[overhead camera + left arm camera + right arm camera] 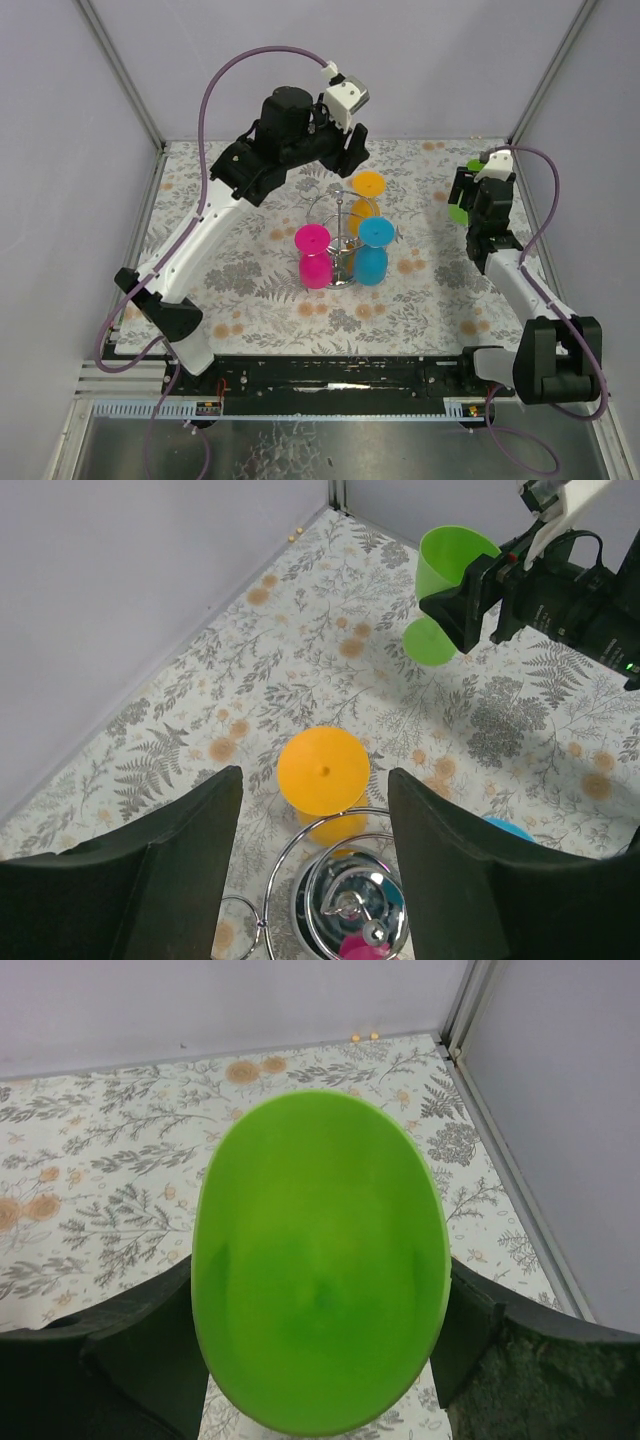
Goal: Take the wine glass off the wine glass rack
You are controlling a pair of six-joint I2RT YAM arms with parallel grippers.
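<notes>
Before you, the left arm (195,245) and the right arm (512,278) share one build: smooth white links set between blocky black joint housings (555,355). A purple cable (212,95) runs in a loose loop along each arm up to a small white camera box (347,92) at the wrist. The left pincer (314,810) and the right pincer (320,1310) each carry two broad, matte black fingers (170,870) with rounded edges.

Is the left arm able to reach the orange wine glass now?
Probably yes: the left gripper hangs open just above the orange wine glass with nothing between; the right gripper holds the green glass well aside.
</notes>
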